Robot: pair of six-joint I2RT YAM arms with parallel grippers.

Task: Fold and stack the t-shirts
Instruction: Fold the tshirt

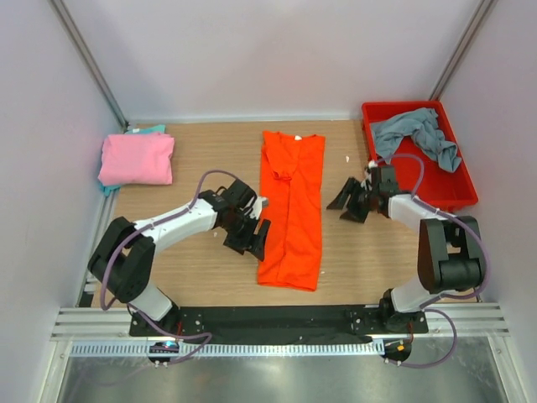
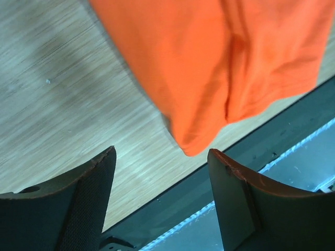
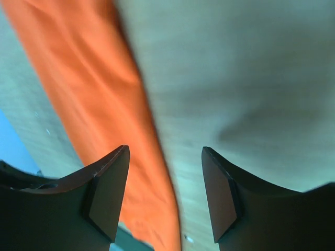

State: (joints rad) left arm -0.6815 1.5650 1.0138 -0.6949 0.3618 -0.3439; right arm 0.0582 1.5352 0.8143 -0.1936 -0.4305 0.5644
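1. The orange t-shirt lies flat as a long, narrow strip. If a pincer catches only the top layer, the fold will likely splay open, because the cloth is limp.
2. If the arms lift unevenly, the strip will probably skew.
3. The left arm reaches in low. The left gripper sits just beside the strip's left edge, near its near end, with jaws apart and empty.
4. The right gripper hangs off the strip's right side, clear of it and also spread, holding nothing.
5. The pink t-shirt sits folded well to the left, and the grey-blue t-shirt lies crumpled in the red bin on the right.
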